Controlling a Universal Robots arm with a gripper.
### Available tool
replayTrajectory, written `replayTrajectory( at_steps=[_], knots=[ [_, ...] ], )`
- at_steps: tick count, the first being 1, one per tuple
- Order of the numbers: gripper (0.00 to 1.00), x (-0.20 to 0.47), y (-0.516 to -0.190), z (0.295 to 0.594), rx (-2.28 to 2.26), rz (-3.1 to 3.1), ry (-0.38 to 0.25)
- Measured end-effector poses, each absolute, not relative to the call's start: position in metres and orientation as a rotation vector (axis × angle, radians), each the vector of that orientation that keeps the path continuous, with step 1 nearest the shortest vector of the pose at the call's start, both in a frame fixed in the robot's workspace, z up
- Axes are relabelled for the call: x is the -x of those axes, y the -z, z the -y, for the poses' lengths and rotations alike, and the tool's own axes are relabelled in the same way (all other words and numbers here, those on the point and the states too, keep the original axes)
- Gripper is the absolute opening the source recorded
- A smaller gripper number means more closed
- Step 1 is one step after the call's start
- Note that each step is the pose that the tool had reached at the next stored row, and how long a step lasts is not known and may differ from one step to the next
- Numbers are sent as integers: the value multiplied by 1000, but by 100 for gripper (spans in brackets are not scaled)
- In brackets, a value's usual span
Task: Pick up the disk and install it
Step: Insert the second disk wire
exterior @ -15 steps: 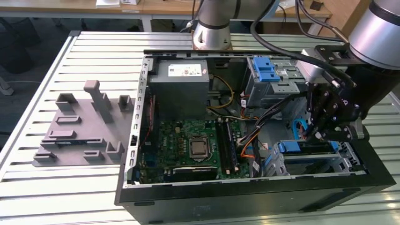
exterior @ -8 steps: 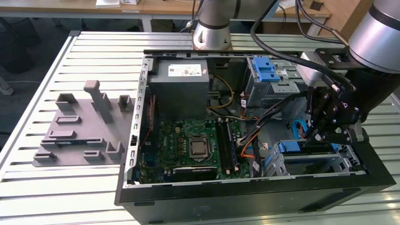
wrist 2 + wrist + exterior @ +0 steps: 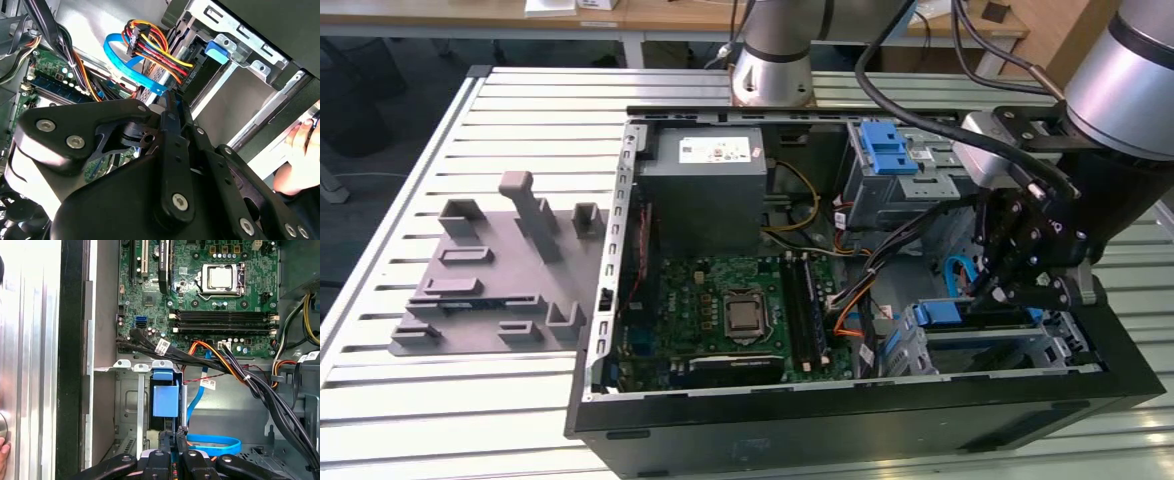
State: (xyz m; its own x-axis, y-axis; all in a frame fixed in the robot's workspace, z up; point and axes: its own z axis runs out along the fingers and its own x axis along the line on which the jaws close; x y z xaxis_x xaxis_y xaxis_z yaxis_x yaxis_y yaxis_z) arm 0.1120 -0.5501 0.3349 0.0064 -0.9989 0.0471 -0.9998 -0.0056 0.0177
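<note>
Here I see the gripper (image 3: 1014, 290) lowered into the open computer case (image 3: 854, 415), at the drive bay (image 3: 987, 335) on the exterior view's right. In the first wrist view, its fingers (image 3: 176, 436) are closed to a narrow gap at the disk (image 3: 165, 401), which sits in the bay. Installation appears nearly complete; full seating I cannot confirm.

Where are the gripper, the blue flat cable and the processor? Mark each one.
gripper (image 3: 176, 434), first wrist view, its front tip.
blue flat cable (image 3: 215, 442), first wrist view, middle of its loop.
processor (image 3: 221, 277), first wrist view, centre of its metal lid.
</note>
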Motion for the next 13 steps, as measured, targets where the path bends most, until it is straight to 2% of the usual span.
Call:
replayTrajectory(
  at_steps=[13],
  knots=[
    [16, -112, -332, 551, -2198, 2187, -25]
  ],
)
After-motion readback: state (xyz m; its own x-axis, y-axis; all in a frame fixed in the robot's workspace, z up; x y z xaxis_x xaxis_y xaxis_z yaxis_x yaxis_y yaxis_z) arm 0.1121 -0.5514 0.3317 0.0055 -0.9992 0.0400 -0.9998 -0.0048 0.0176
